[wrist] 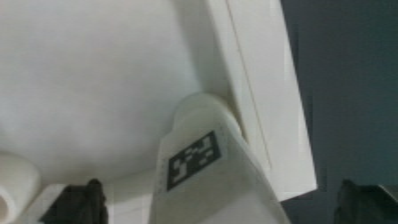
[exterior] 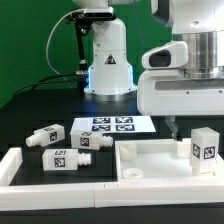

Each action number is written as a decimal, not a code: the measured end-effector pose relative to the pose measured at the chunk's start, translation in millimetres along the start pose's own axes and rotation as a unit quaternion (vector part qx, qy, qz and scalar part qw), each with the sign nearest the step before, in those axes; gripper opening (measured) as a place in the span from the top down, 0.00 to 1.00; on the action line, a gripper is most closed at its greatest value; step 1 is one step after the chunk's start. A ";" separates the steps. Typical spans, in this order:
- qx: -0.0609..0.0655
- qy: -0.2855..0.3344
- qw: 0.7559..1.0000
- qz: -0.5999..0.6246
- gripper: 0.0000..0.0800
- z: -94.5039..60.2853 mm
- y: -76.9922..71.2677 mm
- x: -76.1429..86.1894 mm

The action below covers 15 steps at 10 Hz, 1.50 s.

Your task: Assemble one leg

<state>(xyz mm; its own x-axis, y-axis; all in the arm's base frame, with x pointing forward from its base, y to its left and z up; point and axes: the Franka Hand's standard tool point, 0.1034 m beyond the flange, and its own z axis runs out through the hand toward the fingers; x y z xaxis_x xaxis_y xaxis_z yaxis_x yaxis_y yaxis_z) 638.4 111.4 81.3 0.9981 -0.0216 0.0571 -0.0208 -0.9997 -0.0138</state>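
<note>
A leg (exterior: 204, 148) stands upright on the large white panel (exterior: 150, 165) at the exterior view's right, its marker tag facing the camera. My gripper (exterior: 186, 126) hangs just above and behind it, jaws wide apart. In the wrist view the same leg (wrist: 199, 150) lies between my two dark fingertips (wrist: 80, 203), with a gap on each side, and my gripper (wrist: 217, 203) is open around it. The panel's raised rim (wrist: 249, 80) runs right beside the leg. Three more legs lie loose at the left (exterior: 47, 135), (exterior: 60, 158), (exterior: 90, 141).
The marker board (exterior: 112, 125) lies mid-table in front of the robot base (exterior: 108, 65). A white raised border (exterior: 15, 170) runs along the front left. A small rounded white part (wrist: 11, 185) sits on the panel near the leg.
</note>
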 end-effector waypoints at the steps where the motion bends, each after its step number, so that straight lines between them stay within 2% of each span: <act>1: -0.009 0.009 0.997 -0.076 0.19 -1.4 -2.8 2.5; 2: -0.008 0.025 0.993 -0.118 0.19 -3.1 -4.2 6.4; 3: -0.005 0.024 0.996 -0.083 0.19 -2.0 -4.3 5.8; 4: -0.005 0.024 0.996 -0.085 0.31 -1.7 -3.9 5.7; 6: -0.003 0.024 0.999 -0.021 0.64 -1.3 -4.5 5.5; 8: -0.001 0.027 0.998 0.061 0.64 -0.8 -3.8 6.1; 10: -0.002 0.029 0.978 0.204 0.64 0.1 -1.6 5.6; 12: 0.010 0.021 0.933 0.359 0.64 0.5 2.1 5.6; 14: 0.026 0.003 0.863 0.505 0.64 1.1 4.3 4.6; 15: 0.026 0.000 0.825 0.565 0.64 1.5 3.5 3.6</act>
<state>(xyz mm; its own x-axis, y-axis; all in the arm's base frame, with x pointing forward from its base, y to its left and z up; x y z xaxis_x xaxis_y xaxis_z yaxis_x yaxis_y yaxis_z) 642.0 107.9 80.0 0.3431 -0.9390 -0.0217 -0.9352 -0.3393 -0.1018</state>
